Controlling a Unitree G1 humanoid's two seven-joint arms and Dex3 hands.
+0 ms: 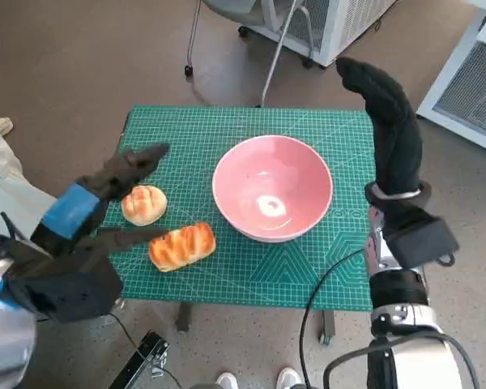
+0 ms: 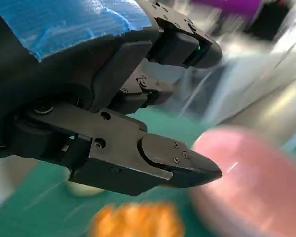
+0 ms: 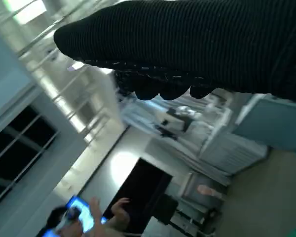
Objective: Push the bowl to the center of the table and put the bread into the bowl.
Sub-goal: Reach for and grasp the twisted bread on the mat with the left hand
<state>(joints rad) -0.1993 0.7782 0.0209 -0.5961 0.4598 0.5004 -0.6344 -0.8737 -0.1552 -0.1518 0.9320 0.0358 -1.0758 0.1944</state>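
Left hand [image 1: 105,190], black with blue-taped back: raised over the bench's left edge, fingers spread wide and reaching toward the bowl, holding nothing; right hand [image 1: 389,113] in black knitted glove: lifted upright above the bench's right edge, fingers straight and together, holding nothing; pink round bowl [image 1: 273,188]: upright, near the middle of the green gridded bench [image 1: 308,275]; golden elongated bread loaf [image 1: 182,245]: just left of the bowl, long axis roughly left-right, slightly tilted; round bread roll [image 1: 143,203]: beside the loaf, farther left.
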